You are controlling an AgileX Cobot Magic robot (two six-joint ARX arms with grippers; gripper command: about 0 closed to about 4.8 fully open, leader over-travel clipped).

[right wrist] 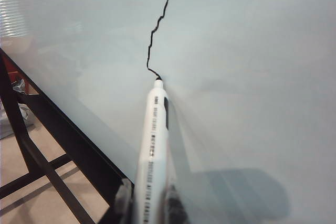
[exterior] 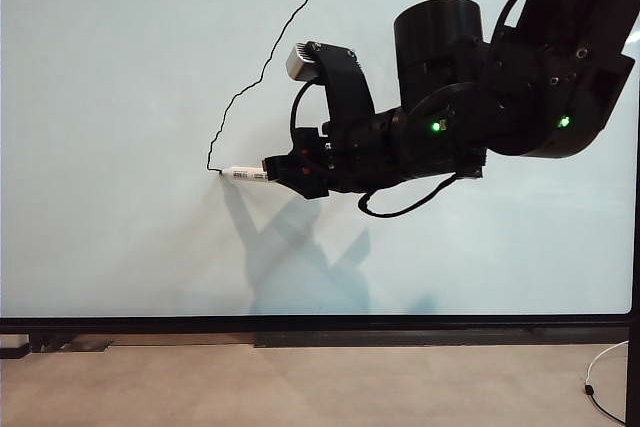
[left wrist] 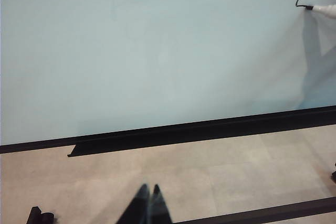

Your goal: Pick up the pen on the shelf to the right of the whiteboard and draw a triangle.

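White pen [exterior: 245,175] sat clamped in the right gripper [exterior: 272,169], tip touching the whiteboard [exterior: 120,97] at the line's [exterior: 262,69] end. Left gripper [left wrist: 148,192] hung aside, fingertips [left wrist: 140,196] pressed together, empty.

Right tool [exterior: 268,173], black, reaches in from right side of view, jaws closed on pen [exterior: 243,174]. Pen lies level, dark tip touching whiteboard [exterior: 120,97] at lower end of wobbly black line [exterior: 262,72]. Line rises from tip up and to right: only one side of triangle drawn. Arm shadow falls on board below. Left tool not visible.
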